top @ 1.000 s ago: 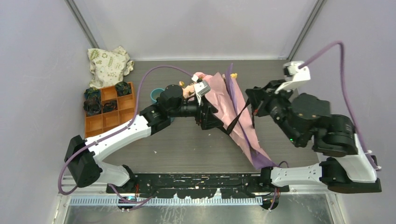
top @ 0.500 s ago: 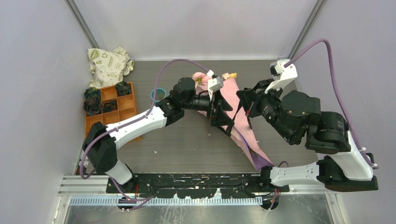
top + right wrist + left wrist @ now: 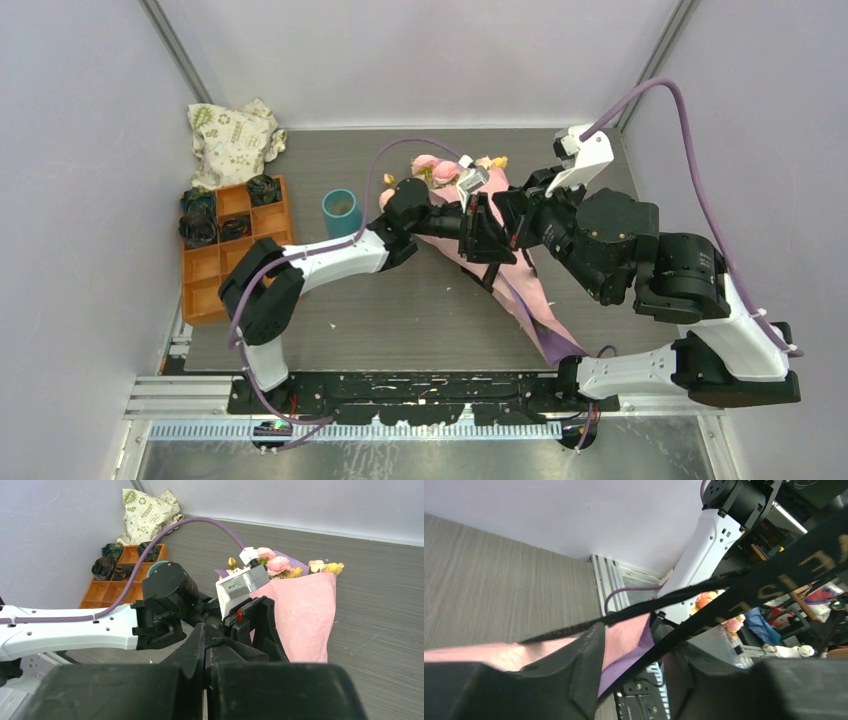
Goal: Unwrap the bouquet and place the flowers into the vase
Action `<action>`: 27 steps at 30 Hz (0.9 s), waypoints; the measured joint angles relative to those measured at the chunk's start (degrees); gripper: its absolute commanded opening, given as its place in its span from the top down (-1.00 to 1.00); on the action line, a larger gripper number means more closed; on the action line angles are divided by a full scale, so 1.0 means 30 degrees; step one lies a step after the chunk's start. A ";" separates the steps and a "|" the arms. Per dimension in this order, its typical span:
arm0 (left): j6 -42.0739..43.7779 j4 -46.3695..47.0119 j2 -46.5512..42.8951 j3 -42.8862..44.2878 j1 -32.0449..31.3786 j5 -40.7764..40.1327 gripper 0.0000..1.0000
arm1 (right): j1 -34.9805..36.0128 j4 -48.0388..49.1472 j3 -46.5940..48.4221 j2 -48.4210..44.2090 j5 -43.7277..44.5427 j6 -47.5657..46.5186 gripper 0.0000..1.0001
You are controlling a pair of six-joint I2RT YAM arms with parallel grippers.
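Top view: bouquet (image 3: 440, 168) wrapped, ribbon (image 3: 774, 575) taut, not off. Right gripper (image 3: 209, 640) pinches ribbon; left gripper (image 3: 636, 650) straddles it, jaws apart. Vase (image 3: 341, 212) empty, between organizer and bouquet.

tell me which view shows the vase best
Top external: the vase stands whole and upright, clear of the left arm. The right wrist view shows only a teal sliver of it behind that arm. The left wrist view shows none of it.

Robotics lab test cell, plain lilac walls (image 3: 420, 60), aluminium frame posts (image 3: 168, 40), bench-mounted arms (image 3: 330, 262)
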 measured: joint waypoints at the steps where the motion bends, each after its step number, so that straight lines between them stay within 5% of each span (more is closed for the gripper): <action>1: -0.0321 0.0372 0.0109 -0.0189 0.0000 0.0044 0.35 | 0.0000 0.0022 -0.0015 0.0036 0.0007 -0.0007 0.98; 6: -0.0772 0.0816 -0.0495 -0.1967 0.0058 -0.0313 0.70 | 0.0000 0.0233 -0.0561 -0.0328 0.0328 -0.0007 0.97; 11: 0.0991 -0.3118 -0.5056 -0.4677 0.0124 -0.3075 0.89 | 0.0000 0.0270 -0.1370 -0.1027 0.1443 0.0007 0.91; 18: 0.4138 -0.9449 -1.4105 -0.4801 0.0291 -0.8546 0.93 | 0.0000 0.0262 -0.2863 -0.1792 0.3475 0.0168 0.86; 27: 0.6863 -1.6684 -1.7019 -0.2856 0.0430 -1.4761 0.78 | 0.0000 -0.0903 -0.3198 -0.1399 0.6477 0.0940 0.86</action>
